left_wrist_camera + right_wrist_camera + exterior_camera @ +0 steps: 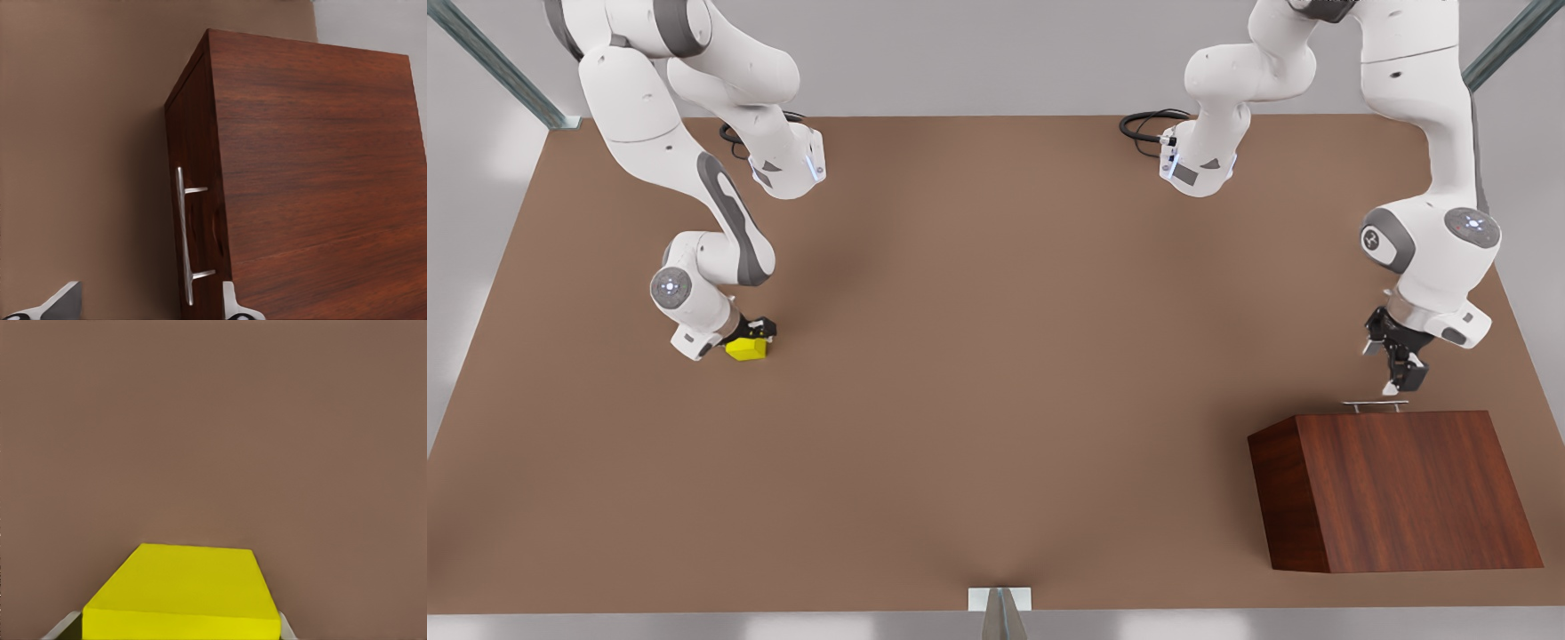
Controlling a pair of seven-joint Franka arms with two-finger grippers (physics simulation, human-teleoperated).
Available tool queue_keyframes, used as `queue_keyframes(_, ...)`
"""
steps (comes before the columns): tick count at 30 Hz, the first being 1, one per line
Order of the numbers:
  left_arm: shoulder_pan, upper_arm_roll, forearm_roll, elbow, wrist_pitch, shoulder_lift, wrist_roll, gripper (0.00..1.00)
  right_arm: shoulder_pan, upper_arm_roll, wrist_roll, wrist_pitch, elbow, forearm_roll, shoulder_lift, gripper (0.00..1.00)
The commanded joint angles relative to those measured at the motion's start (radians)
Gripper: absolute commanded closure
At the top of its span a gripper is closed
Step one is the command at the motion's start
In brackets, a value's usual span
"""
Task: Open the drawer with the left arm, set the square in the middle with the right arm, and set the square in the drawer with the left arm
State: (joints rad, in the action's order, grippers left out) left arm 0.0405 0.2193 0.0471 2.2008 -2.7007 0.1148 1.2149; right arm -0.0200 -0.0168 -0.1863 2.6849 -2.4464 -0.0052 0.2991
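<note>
The yellow square [747, 348] sits on the table at the front view's left. My right gripper [758, 334] is down on it, and in the right wrist view its fingertips [64, 628] press against both sides of the square [183, 590]. The wooden cabinet [1396, 484] stands at the front view's right with its drawer [199, 220] shut. My left gripper [1398, 375] hovers just behind the silver handle [1376, 404], fingers open. From the left wrist, the handle [183, 233] lies ahead between the spread fingertips [61, 303].
The brown tabletop [996, 356] stretches bare between the two arms. Both arm bases and black cables [1147, 124] sit at the table's far edge. A small bracket [1000, 600] marks the near edge.
</note>
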Motion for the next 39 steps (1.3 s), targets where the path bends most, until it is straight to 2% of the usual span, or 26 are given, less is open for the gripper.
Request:
queue_keyframes(1,-0.008,0.000,0.000,0.000,-0.005,0.006,0.000,0.00,-0.001,0.000,0.001,0.003,0.003,0.001,0.000,0.10)
queue_keyframes(5,0.002,0.000,0.000,-0.003,-0.053,0.042,-0.002,0.00,-0.003,0.000,0.005,0.021,0.001,0.002,0.008,0.15)
queue_keyframes(6,0.012,0.000,0.000,-0.003,-0.060,0.052,-0.002,0.00,-0.009,0.000,0.005,0.024,0.000,0.002,0.011,0.17)
queue_keyframes(7,0.019,0.000,0.000,-0.003,-0.073,0.063,-0.002,0.00,-0.011,0.000,0.005,0.019,-0.002,0.002,0.006,0.26)
queue_keyframes(8,0.022,0.000,0.000,-0.003,-0.073,0.071,-0.002,0.00,-0.011,0.000,0.005,0.015,0.000,0.002,0.005,0.28)
queue_keyframes(20,0.032,0.000,0.017,-0.004,-0.129,0.164,-0.002,0.00,-0.011,0.001,0.005,-0.013,0.009,0.002,-0.020,0.34)
queue_keyframes(22,0.032,0.000,0.017,-0.004,-0.129,0.174,-0.002,0.00,-0.011,0.003,0.007,-0.086,0.043,0.005,-0.041,0.34)
queue_keyframes(26,0.030,0.000,0.020,-0.001,-0.116,0.175,0.000,0.00,0.124,0.030,0.312,-0.166,0.119,0.005,-0.069,0.34)
queue_keyframes(28,0.030,0.000,0.020,0.004,-0.099,0.169,0.000,0.00,0.143,0.181,0.602,-0.168,0.201,0.005,-0.031,0.34)
queue_keyframes(29,0.030,0.000,0.020,0.007,-0.094,0.166,0.000,0.00,0.196,0.196,0.709,-0.168,0.234,0.005,-0.014,0.34)
queue_keyframes(31,0.030,0.000,0.025,0.011,-0.033,0.135,0.002,0.00,0.365,0.195,1.008,-0.230,0.432,0.005,0.101,0.33)
queue_keyframes(35,0.028,0.000,0.025,0.043,-0.033,0.114,0.002,0.00,0.583,0.192,1.352,-0.264,0.782,0.007,0.350,0.33)
queue_keyframes(39,0.028,0.006,0.025,0.088,-0.019,0.075,0.002,0.00,0.805,0.084,1.596,-0.320,1.152,0.013,0.592,0.33)
